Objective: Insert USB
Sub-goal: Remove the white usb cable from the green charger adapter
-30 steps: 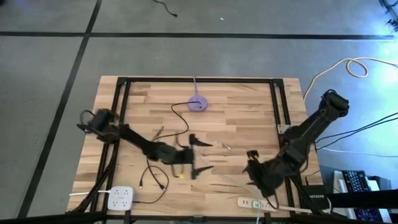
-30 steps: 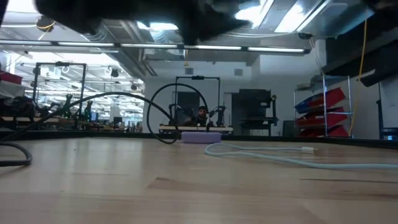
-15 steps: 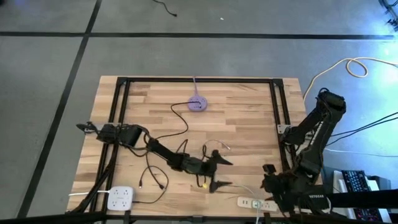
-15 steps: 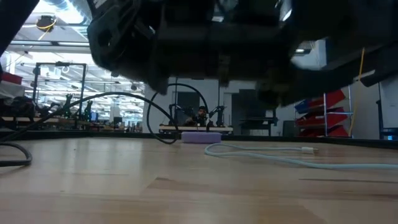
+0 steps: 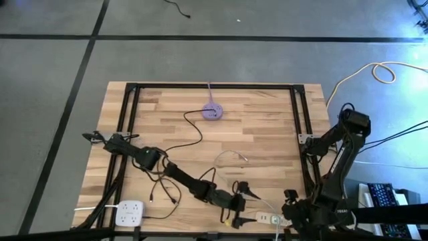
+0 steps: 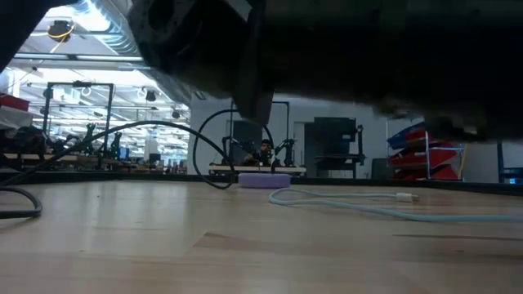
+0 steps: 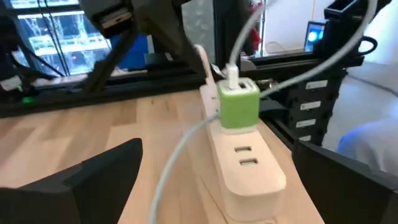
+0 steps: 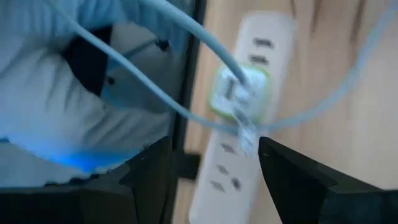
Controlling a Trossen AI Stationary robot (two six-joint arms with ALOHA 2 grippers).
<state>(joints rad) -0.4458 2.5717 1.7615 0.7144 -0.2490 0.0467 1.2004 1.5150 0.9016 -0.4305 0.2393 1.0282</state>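
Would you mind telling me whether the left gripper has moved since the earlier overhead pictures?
Yes. The left gripper has travelled from mid-table toward the near edge, and now sits just beside the white power strip.

Lighting: even overhead; bright ceiling strip lights (image 6: pixel 73 61) at eleven o'clock, low view. Blur: white oblong power strip (image 8: pixel 239 118) smeared, right wrist view. Blue glare at seven o'clock.

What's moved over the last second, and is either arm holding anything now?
The left gripper swept across the table toward the near edge, up to the power strip with its green charger, jaws open and empty. The right gripper came down over the strip. Purple hub and cables stayed put.
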